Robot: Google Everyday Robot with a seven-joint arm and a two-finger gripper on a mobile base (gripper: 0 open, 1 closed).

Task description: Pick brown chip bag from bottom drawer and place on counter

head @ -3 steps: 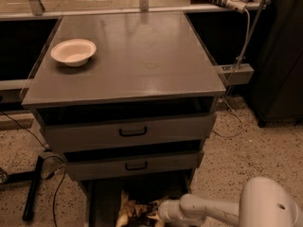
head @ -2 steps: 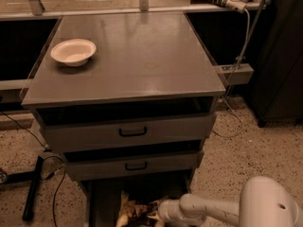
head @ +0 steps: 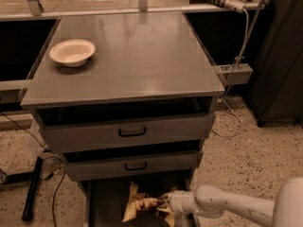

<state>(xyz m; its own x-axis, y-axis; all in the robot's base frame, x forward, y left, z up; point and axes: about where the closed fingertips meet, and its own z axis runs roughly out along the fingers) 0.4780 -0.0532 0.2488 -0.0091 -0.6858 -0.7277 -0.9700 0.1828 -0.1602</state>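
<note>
**Q:** Quick status, where's the bag?

**A:** The brown chip bag [head: 142, 204] is crumpled at my gripper, in the bottom drawer [head: 105, 200], right of middle. My gripper [head: 164, 203] is at the bag's right edge. The arm [head: 222, 203] comes in from the right. I cannot tell if the gripper is clamped on the bag or open. It's too dark down there.

**Q:** Which step are we on?

**A:** The grasp or the start of the lift, I'd say. Which one depends on whether the gripper has hold of the bag, and I can't tell that.

**Q:** How do I do it well?

**A:** Make sure the gripper is shut on the bag and keep it so, because crinkly bags slip. Draw it toward the near side first. The two handled drawers [head: 132, 132] sit just above the bag's far end, so a straight lift could snag there. Once clear, go up and over to the counter [head: 142, 65].

**Q:** Where do I drop it?

**A:** Middle or right of the top. The white bowl [head: 72, 52] sits far left, so stay well apart from it.
</note>
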